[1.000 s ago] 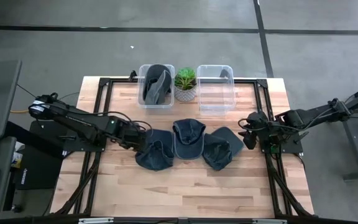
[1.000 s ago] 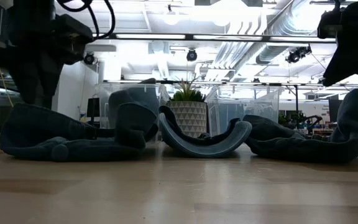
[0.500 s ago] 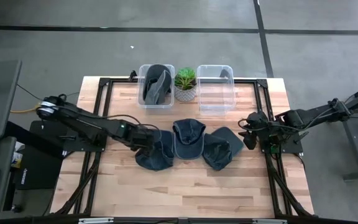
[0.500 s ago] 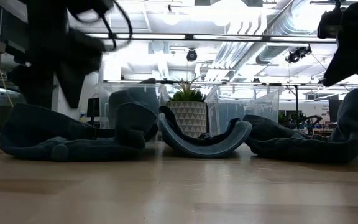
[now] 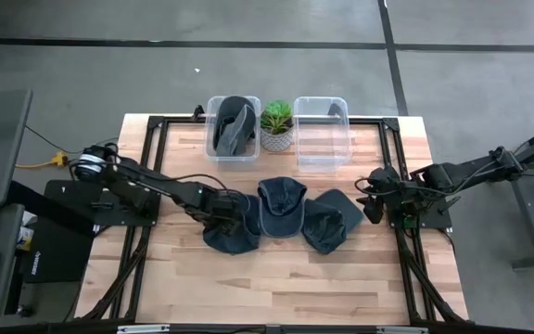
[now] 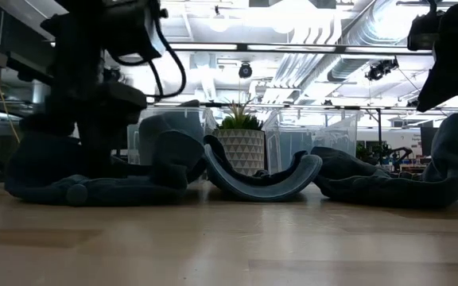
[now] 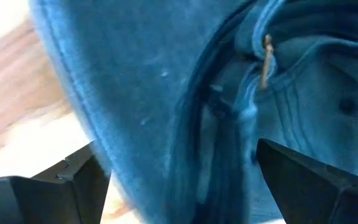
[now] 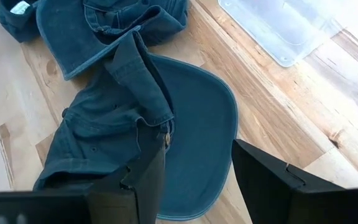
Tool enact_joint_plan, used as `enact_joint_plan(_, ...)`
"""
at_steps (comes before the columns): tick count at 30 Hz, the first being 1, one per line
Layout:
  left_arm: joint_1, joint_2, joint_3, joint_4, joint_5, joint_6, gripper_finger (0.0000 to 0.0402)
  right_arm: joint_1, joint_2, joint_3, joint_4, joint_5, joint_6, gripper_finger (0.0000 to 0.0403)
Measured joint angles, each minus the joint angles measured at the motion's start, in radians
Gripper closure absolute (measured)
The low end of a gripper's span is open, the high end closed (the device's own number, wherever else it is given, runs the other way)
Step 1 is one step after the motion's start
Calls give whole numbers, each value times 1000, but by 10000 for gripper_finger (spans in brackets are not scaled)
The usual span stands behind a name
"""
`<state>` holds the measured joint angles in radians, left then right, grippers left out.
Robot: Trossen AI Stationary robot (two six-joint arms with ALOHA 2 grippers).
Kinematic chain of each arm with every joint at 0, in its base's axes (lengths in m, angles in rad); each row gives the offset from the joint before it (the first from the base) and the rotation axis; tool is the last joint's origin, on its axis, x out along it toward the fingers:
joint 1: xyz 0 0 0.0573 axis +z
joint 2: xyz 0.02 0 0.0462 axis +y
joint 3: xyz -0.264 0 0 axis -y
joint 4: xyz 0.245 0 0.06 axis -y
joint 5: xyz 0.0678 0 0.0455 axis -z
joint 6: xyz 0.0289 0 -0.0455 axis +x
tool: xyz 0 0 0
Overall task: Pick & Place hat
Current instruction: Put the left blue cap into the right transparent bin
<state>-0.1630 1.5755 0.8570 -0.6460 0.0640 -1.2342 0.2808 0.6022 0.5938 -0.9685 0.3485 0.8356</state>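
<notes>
1. Three dark blue hats lay in a row on the table (image 5: 276, 278), in front of the plant (image 5: 277, 123).
2. The left hat (image 5: 230, 229) lay in front and to the left of the plant, touching the middle hat (image 5: 281, 206).
3. The middle hat sat straight in front of the plant, brim curled upward in the low view.
4. The right hat (image 5: 334, 221) lay in front and to the right of the plant, overlapping the middle hat's edge.
5. A fourth hat (image 5: 234, 125) sat in the bin (image 5: 213, 148) just left of the plant; the bin (image 5: 321, 134) just right of the plant was clear plastic.
6. The left gripper (image 5: 226, 212) was down on the left hat, its fingers (image 7: 42, 193) spread wide on either side of the cloth, not closed on it.
7. The right gripper (image 5: 372, 200) hovered well to the right of the plant, beside the right hat, fingers (image 8: 135, 180) parted and holding nothing.
</notes>
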Motion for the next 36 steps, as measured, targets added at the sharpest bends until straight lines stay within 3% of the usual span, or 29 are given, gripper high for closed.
enact_joint_plan(6, 0, 13, 3, -6, -2, -4, 67, 0, 0, 0, -9, 3, 0, 221)
enact_joint_plan(11, 0, 14, 1, -10, -27, -27, 113, 0, 0, 0, -15, 4, 1, 221)
enact_joint_plan(17, 1, 17, -2, -26, -14, -28, 216, 0, 0, 0, -15, 4, 0, 221)
enact_joint_plan(24, 1, 25, -1, -52, -17, -56, 383, 0, 0, 0, -15, 1, 1, 221)
enact_joint_plan(36, 1, 19, 0, -50, 10, -52, 401, 0, 0, 0, -15, -18, 1, 221)
